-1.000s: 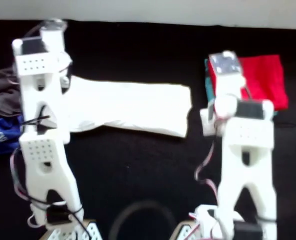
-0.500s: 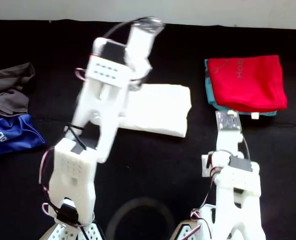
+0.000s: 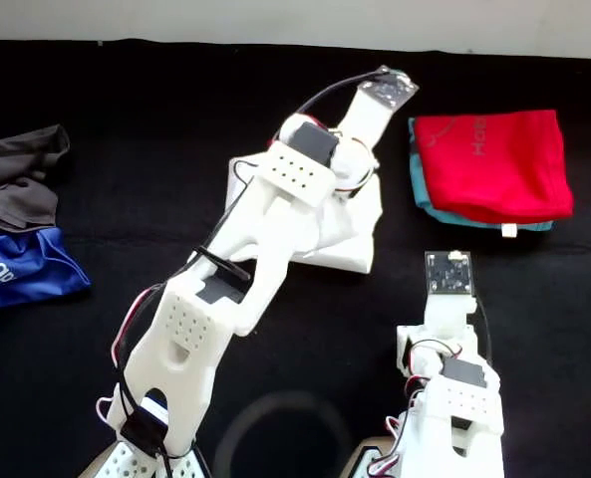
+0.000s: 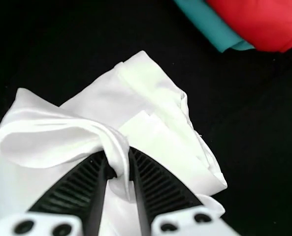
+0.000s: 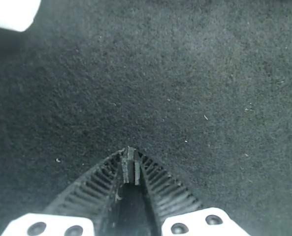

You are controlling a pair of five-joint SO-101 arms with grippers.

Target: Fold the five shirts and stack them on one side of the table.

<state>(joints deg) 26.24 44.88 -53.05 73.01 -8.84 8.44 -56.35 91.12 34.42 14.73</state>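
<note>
L arm (image 3: 275, 229) stretches diagonally over white shirt (image 3: 350, 249) mid-table, w/ red shirt (image 3: 494, 164) on teal shirt (image 3: 427, 209) at right. Grey shirt (image 3: 16, 184) & blue shirt (image 3: 21, 269) bunched at left edge; R arm (image 3: 449, 378) tucked near front.

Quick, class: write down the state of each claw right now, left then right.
Left claw: closed on a fold of the white shirt.
Right claw: closed, holding nothing.

A black cloth-covered table (image 3: 305, 329) meets a pale wall (image 3: 175, 18).
</note>
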